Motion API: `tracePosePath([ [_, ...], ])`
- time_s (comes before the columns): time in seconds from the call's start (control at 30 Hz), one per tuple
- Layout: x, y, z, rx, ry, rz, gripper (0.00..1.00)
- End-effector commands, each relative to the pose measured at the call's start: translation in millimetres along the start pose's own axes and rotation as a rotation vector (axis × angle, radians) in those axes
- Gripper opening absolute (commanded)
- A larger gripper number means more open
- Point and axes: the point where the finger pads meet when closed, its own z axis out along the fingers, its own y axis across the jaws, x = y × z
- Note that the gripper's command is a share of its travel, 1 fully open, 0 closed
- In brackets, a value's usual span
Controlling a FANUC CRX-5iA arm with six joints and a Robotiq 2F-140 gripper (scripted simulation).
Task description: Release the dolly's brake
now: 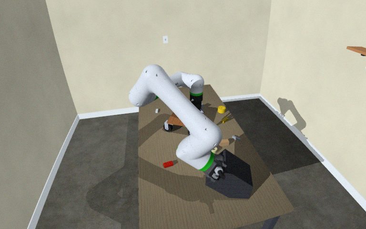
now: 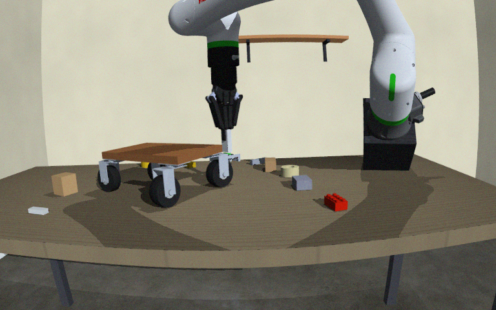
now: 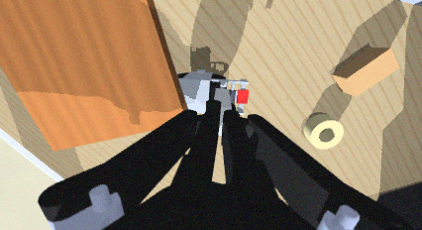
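Note:
The dolly (image 2: 162, 151) (image 1: 176, 119) (image 3: 89, 57) has an orange-brown wooden deck and four black casters, all standing on the table (image 2: 243, 215). My gripper (image 2: 226, 147) (image 3: 221, 99) is shut on a thin light-grey piece. It points straight down at the braked caster (image 2: 219, 172) at the deck's right corner. Its fingertips sit at the brake pedal (image 2: 229, 154). The pedal's red end (image 3: 243, 96) shows just right of the fingertips in the wrist view. The fingers hide the other end. In the top view the arm hides most of the gripper.
A tan block (image 2: 270, 163) (image 3: 367, 68), a cream ring (image 2: 289, 170) (image 3: 326, 131), a grey cube (image 2: 301, 182) and a red brick (image 2: 335, 201) (image 1: 167, 163) lie right of the dolly. A tan cube (image 2: 64, 183) and a white tile (image 2: 38, 210) lie to its left. The robot base (image 2: 387, 149) stands at the right.

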Motion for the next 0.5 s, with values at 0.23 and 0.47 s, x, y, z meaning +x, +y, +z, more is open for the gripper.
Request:
tracePosePath([
  [0.23, 0.2, 0.0, 1.7, 0.000, 0.000, 0.000, 0.00],
  [0.47, 0.2, 0.0, 4.3, 0.000, 0.000, 0.000, 0.00],
])
